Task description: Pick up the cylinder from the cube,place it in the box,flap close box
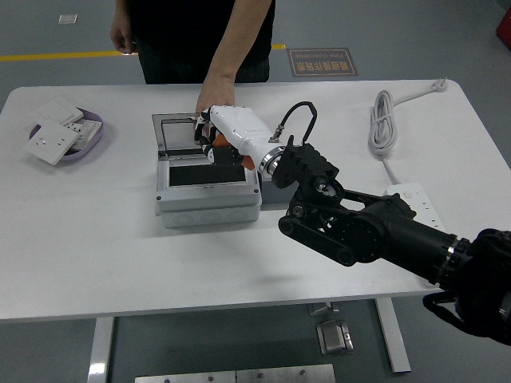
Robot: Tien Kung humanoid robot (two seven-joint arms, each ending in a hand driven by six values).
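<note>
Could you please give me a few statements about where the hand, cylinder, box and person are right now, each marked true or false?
1. The right hand holds the orange cylinder over the open grey box. True.
2. The box's clear lid is shut. False: it lies folded back, open.
3. The person's hand rests at the lid's far edge. True.
4. The cylinder stands on the grey cube. False: it is in the right hand, above the box.
5. The white power strip lies left of the box. False: it lies right of it.
</note>
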